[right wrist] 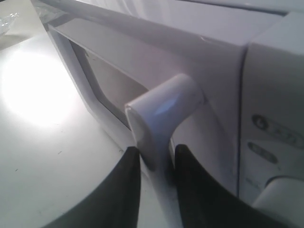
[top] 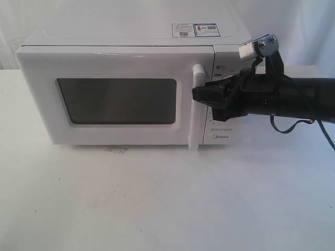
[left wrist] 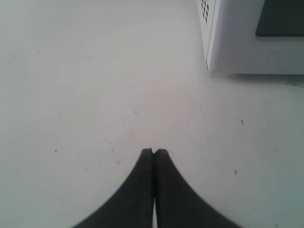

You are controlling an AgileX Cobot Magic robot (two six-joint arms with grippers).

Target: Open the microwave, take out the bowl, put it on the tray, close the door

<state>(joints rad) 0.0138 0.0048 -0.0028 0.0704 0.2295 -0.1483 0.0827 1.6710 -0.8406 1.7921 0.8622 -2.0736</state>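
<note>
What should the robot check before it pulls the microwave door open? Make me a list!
1. Right gripper fingers on both sides of the handle: ok.
2. Door shut flat against the microwave, ready to pull: ok.
3. Left gripper out of the door's swing: cannot tell. It is shut, over the table near the microwave's corner.
4. Bowl inside: cannot tell, the window is dark.
5. Tray ready for the bowl: cannot tell, no view clearly shows one.
</note>
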